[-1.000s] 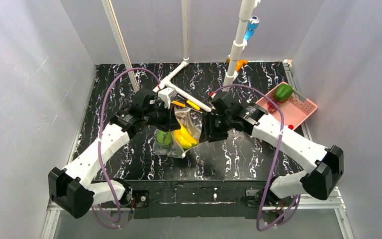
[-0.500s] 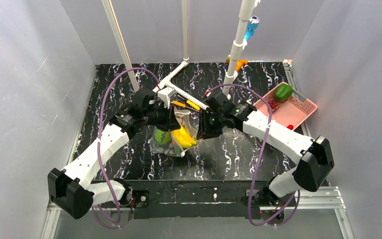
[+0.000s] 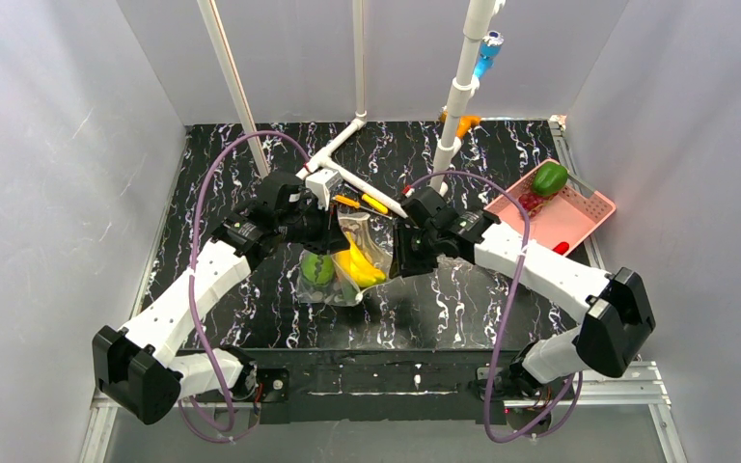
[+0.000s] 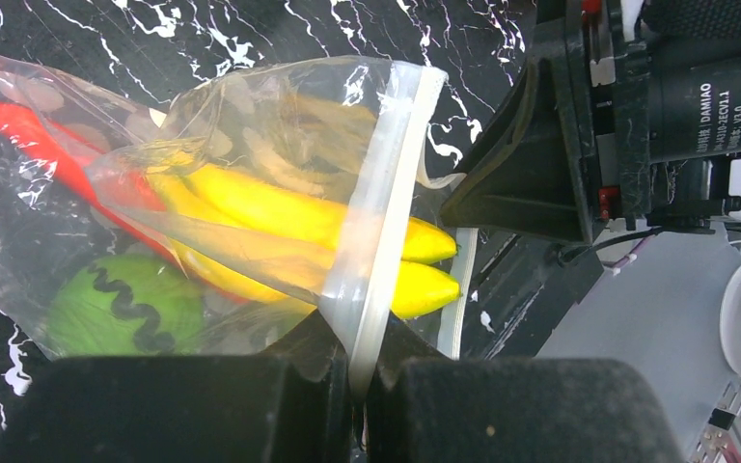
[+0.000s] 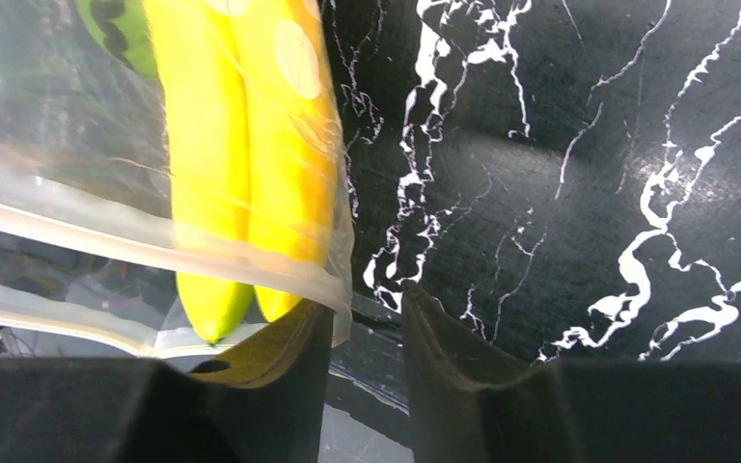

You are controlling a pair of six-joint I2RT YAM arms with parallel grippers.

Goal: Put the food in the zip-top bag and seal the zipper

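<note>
Your left pincer [image 4: 367, 386] was clamped on the zipper [image 4: 396, 193] at one end of the bag's mouth, holding the bag [image 4: 251, 116] up off the bench [image 3: 444, 309] between the two arms. Your right pincer [image 5: 367, 338] stood with its jaws apart at the other end. The strip's end lay against one finger but was not gripped.

In the bag were the bananas [image 4: 280, 207], a green fruit [image 4: 125, 309] and a red pepper [image 4: 39, 135]. The banana tips lay in the open mouth, right by the zipper, so you could not have pressed the mouth shut as it was. A green pepper [image 3: 549, 177] and some smaller red pieces sat in the basket [image 3: 593, 207], well apart from the bag, so loading looked unfinished.

The step in hand seemed to be taking the free end of the mouth. To do it well, you needed to:
- slide the right jaws squarely over the strip, not over the loose film below it, and then bring them together;
- keep the left clamp firm, because the film was slippery and the load hung from that one hold;
- draw the ends apart gently, enough to flatten the mouth without tearing the film;
- tip the bag so the bananas slid fully below the strip before pressing it.

The main risk was pinching the zipper onto a banana tip.
</note>
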